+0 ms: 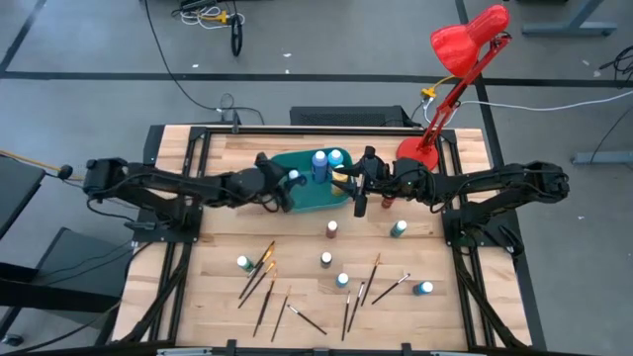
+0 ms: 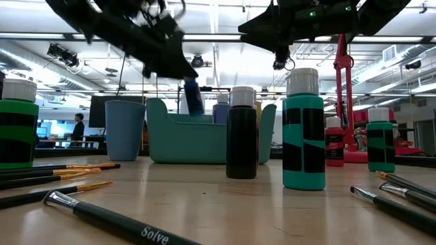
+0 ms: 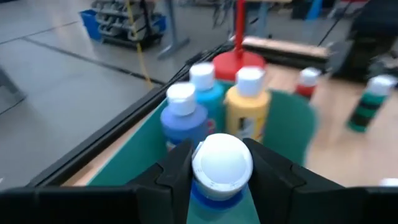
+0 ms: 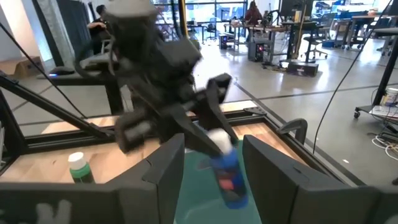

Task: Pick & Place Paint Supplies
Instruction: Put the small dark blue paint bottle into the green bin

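A teal bin (image 1: 307, 193) stands at the table's far middle, with a blue (image 3: 183, 118), a light-blue (image 3: 204, 87) and a yellow bottle (image 3: 249, 102) upright inside. My left gripper (image 1: 289, 182) hangs over the bin's left part, shut on another blue paint bottle (image 2: 193, 95) with a white cap. My right gripper (image 1: 359, 196) hovers open at the bin's right end, nothing between its fingers (image 4: 168, 180). Several more bottles (image 1: 332, 229) and dark-handled brushes (image 1: 262, 272) lie on the near half of the table. My left gripper pinches the blue bottle between its two fingers (image 3: 177, 171), at the cap (image 3: 222, 163) and the neck under it. The fingers come from the table's left, slanting a little downward. The bottle hangs below them, cap up and slightly tilted, clear above the bin (image 2: 204, 136).
A small blue cup (image 2: 125, 129) stands left of the bin. A red desk lamp (image 1: 435, 138) rises at the far right, its base beside my right arm. Near the low camera stand a brown (image 2: 241, 136) and a teal bottle (image 2: 303, 133).
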{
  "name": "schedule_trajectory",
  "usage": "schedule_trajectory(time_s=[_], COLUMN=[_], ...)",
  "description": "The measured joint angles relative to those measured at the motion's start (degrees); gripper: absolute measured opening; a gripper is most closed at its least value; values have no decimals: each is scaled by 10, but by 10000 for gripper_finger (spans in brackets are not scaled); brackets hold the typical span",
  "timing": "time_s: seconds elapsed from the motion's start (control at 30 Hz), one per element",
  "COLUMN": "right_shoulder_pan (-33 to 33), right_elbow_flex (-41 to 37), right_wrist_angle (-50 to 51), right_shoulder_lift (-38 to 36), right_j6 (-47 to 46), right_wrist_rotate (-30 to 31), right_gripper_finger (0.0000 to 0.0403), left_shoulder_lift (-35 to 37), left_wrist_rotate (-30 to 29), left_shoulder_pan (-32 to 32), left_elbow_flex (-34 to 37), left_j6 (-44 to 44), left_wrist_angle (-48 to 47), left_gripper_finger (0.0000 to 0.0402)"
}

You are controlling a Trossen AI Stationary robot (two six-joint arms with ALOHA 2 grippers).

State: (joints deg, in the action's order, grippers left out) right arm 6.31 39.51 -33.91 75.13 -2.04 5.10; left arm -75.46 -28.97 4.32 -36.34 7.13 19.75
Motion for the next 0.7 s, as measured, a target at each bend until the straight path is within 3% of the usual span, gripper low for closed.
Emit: schedule_trajectory(time_s=[0.37, 0.53, 0.7], right_shoulder_pan=[0, 0, 0], right_elbow_flex=[0, 0, 0], right_wrist_angle=[-1, -1, -1], right_shoulder_lift=[0, 0, 0], right_j6=[0, 0, 0], right_wrist_rotate=[0, 0, 0], right_gripper_finger=[165, 165, 165], left_shoulder_lift=[-162, -192, -195], left_wrist_rotate=[1, 17, 19], left_shoulder_pan=[55, 71, 79], left_elbow_flex=[0, -3, -5], left_j6=[23, 2, -1], left_wrist_angle=[85, 100, 114], left_gripper_finger=[141, 132, 146])
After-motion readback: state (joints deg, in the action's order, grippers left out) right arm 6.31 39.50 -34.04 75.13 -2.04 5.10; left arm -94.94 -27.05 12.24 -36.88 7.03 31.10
